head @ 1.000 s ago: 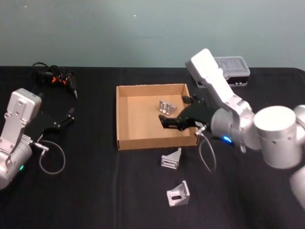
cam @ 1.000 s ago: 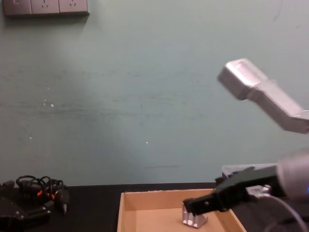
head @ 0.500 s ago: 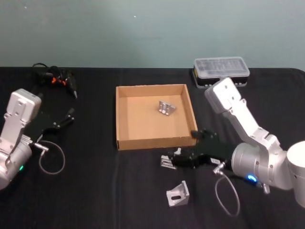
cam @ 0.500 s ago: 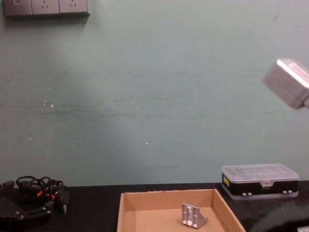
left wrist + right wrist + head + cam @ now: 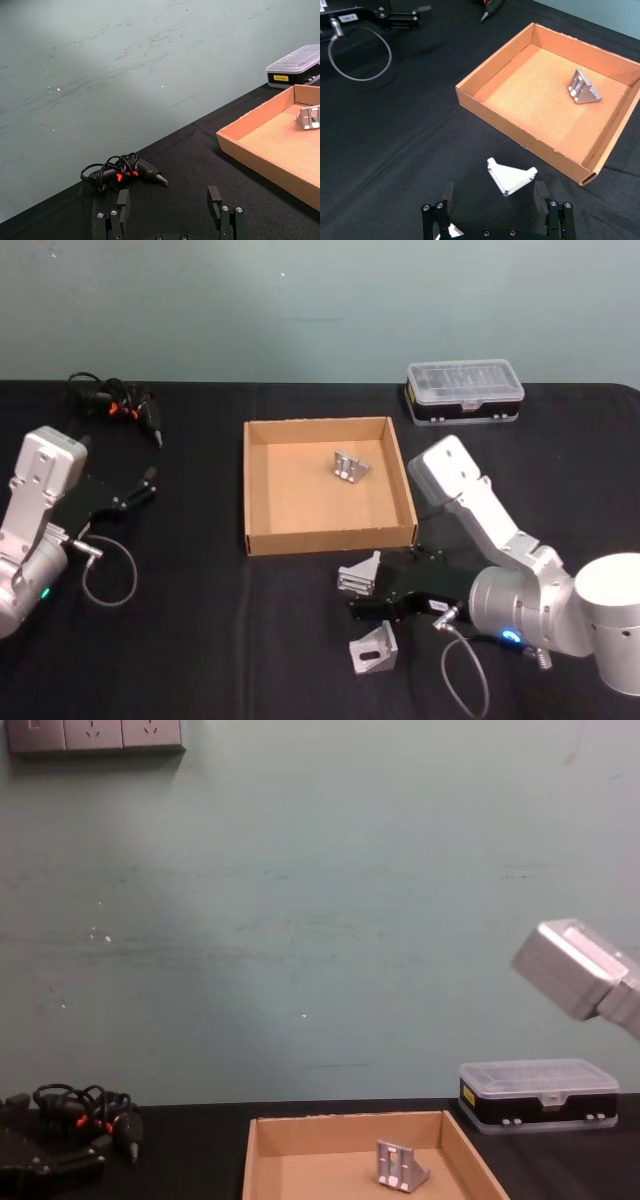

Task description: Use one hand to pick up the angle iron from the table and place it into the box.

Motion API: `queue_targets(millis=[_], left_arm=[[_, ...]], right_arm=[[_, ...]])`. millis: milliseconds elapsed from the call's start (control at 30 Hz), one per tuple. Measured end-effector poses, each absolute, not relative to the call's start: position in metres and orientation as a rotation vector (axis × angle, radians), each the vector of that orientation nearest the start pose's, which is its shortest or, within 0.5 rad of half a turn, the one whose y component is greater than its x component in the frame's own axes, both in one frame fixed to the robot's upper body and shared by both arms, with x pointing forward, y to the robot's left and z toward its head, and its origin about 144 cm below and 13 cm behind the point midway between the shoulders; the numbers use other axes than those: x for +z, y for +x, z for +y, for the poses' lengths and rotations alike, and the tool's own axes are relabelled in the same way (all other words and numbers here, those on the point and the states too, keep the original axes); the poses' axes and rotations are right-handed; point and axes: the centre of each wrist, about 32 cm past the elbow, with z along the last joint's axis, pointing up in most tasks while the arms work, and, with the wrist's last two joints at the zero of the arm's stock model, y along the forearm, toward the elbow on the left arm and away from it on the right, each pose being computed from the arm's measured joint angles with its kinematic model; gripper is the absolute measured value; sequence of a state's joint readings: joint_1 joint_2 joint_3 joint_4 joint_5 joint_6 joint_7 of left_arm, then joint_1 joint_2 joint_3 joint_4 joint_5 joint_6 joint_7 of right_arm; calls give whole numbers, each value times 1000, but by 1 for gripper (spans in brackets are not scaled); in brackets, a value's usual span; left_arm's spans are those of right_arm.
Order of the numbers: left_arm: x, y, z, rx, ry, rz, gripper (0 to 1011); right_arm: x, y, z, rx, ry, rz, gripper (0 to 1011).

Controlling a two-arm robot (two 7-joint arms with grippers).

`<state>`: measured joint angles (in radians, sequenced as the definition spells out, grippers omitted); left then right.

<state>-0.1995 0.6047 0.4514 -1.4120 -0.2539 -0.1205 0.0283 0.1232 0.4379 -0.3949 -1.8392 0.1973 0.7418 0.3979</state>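
Observation:
A silver angle iron [image 5: 360,574] lies on the black table [image 5: 200,640] just in front of the tan box [image 5: 330,538]. Another angle iron [image 5: 373,648] lies nearer the front edge. A third one [image 5: 350,466] rests inside the box and also appears in the chest view [image 5: 400,1166]. My right gripper [image 5: 362,602] hovers low between the two table pieces, open. In the right wrist view the angle iron next to the box lies just ahead of the gap between the right gripper's [image 5: 494,195] spread fingers. My left gripper [image 5: 140,486] stays parked at the left, open [image 5: 169,200].
A small black case with a clear lid [image 5: 465,392] stands behind the box at the right. A black tool with a coiled cable [image 5: 115,405] lies at the back left. A loose cable loop [image 5: 108,578] hangs by the left arm.
My right arm has drawn back from over the box and come down in front of it, beside the two table pieces. The piece in the box and the left arm stayed put.

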Motion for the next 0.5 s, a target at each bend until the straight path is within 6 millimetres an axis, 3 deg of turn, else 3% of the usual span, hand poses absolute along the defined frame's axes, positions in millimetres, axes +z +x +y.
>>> queue_targets(millis=[500], left_arm=[[1140,489,310,1248,304,-285,1011]], right_arm=[[1211,466,-199,-830,-577,173,1002]])
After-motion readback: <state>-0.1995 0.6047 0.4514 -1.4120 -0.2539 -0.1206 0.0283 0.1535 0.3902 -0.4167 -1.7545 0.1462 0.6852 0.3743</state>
